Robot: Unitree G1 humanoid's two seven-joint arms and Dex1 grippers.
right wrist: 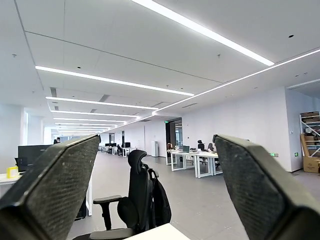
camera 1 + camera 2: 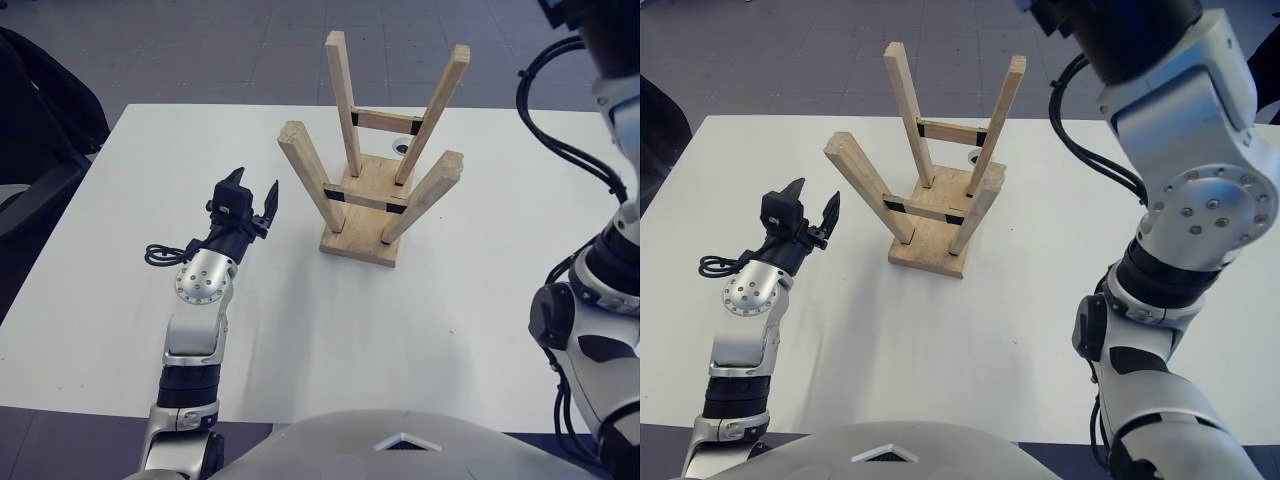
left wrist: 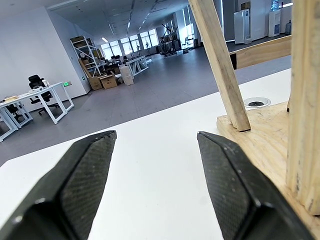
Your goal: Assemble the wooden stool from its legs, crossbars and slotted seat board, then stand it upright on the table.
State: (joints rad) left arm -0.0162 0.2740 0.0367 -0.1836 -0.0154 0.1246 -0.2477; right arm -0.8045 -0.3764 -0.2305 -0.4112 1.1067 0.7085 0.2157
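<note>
The white worktop (image 2: 300, 330) carries the wooden stool (image 2: 365, 195), which looks fully assembled but stands upside down near the far edge: its slotted seat board (image 2: 360, 240) lies flat on the surface, the four legs (image 2: 310, 175) splay upward from it, and two crossbars (image 2: 366, 197) bridge the leg pairs. The right arm (image 2: 1200, 200) rises on the stool's right side, and the right claw (image 1: 155, 150) is held high above the stool's level, its jaws spread wide and empty, facing out into the room. The left claw (image 2: 255, 180) sits low, just to the left of the stool and apart from it, also open with nothing between its fingers (image 3: 90, 180). A round cable port (image 2: 402, 146) lies just behind the stool, and a black cable loop (image 2: 165, 254) hangs from the left arm's wrist. What remains, by my reading, is the flip onto its feet. The risk lies there: a one-sided grip on a splayed leg could pry a joint loose, or the stool could swing, slip and topple off the far edge
</note>
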